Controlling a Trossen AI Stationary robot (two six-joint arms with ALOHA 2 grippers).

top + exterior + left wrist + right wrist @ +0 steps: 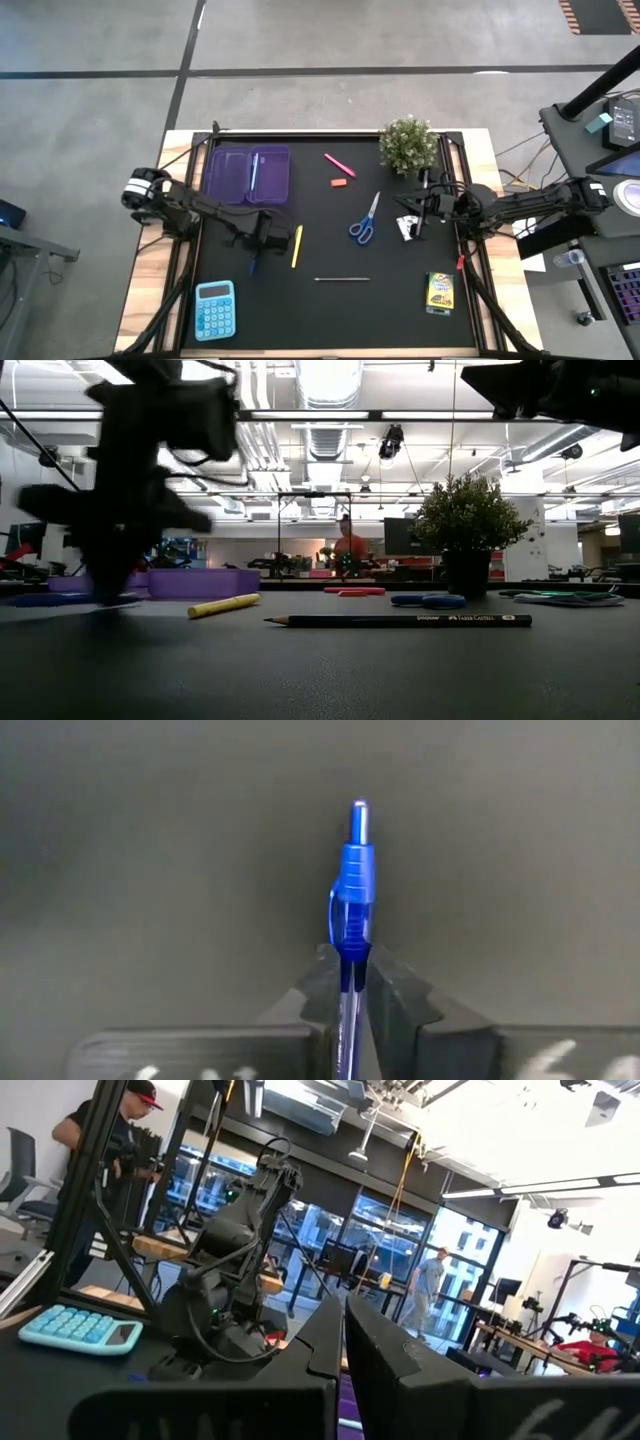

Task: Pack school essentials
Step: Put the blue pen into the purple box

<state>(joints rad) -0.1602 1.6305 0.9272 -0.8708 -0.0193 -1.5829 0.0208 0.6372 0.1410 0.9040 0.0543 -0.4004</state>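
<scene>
Your left end effector (350,1005) pinches the blue pen (353,890) near one end; it may swivel loose. Right end effector (343,1350) is closed, empty.

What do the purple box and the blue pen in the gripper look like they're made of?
The purple case looks like translucent plastic: something light shows through it.

The blue pen, pinched in the left gripper, looks like glossy plastic with a clear barrel and probably a small metal tip, which glints silver.
</scene>
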